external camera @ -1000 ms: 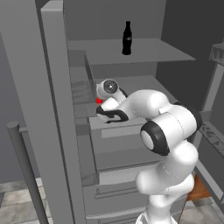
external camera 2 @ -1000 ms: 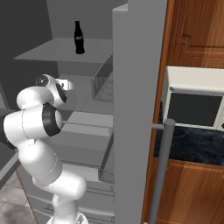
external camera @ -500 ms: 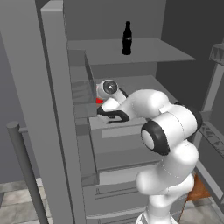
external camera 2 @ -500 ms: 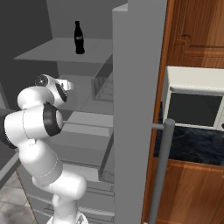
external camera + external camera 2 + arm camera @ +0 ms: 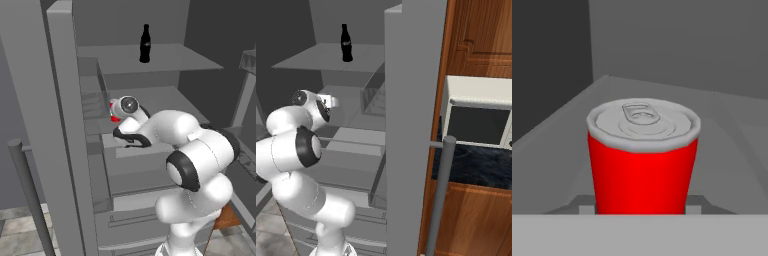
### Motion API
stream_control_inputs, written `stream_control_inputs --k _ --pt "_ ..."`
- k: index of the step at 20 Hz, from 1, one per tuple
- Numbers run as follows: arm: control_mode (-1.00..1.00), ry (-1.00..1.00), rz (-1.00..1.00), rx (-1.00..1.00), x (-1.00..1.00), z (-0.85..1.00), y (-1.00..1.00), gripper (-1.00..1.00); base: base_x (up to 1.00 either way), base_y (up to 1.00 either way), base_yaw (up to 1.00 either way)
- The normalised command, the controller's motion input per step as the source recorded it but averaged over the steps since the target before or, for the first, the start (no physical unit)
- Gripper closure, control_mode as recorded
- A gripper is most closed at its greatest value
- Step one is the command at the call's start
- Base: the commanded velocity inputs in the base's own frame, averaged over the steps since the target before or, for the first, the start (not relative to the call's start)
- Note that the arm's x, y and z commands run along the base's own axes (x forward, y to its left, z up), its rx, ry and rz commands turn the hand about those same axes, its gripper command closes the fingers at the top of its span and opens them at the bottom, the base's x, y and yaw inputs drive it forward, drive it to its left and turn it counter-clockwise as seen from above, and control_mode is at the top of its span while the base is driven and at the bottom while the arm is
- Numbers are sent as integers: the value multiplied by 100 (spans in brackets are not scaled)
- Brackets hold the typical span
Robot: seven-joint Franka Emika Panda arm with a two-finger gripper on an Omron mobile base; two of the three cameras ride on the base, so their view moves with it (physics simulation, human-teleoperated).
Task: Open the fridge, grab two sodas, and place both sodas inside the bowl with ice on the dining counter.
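Observation:
The grey fridge [image 5: 30, 100] stands open and my arm reaches onto its middle shelf. A red soda can [image 5: 642, 165] with a silver pull-tab top sits upright right in front of the hand camera. My gripper [image 5: 639, 202] has a fingertip pressed against each side of the can's base, shut on it. From the left base view the gripper [image 5: 116, 112] sits at the shelf's left side with a bit of the red can [image 5: 115, 119] showing. A slim black soda bottle [image 5: 145, 44] [image 5: 345, 43] stands on the shelf above. The bowl and the dining counter are out of view.
An open fridge door with a vertical bar handle [image 5: 438, 195] stands on the right; the other door's handle [image 5: 27, 190] is on the left. Clear door bins [image 5: 373, 95] line the door. Drawers [image 5: 130, 220] lie below. A microwave [image 5: 481, 120] sits on the dark wall counter [image 5: 471, 167].

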Motion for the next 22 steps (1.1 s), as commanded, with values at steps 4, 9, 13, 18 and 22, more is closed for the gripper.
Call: stream_control_inputs --k 4,9,13,18,22 --pt "-100 1 0 0 -52 22 -17 100 0 0 0" --pt "-100 3 -2 -5 -44 44 -6 100 0 0 0" --pt "-100 8 -5 -6 -44 51 -8 100 0 0 0" --pt "-100 12 -3 0 -55 35 -26 100 0 0 0" --pt "-100 13 -2 0 -57 14 -31 100 0 0 0"
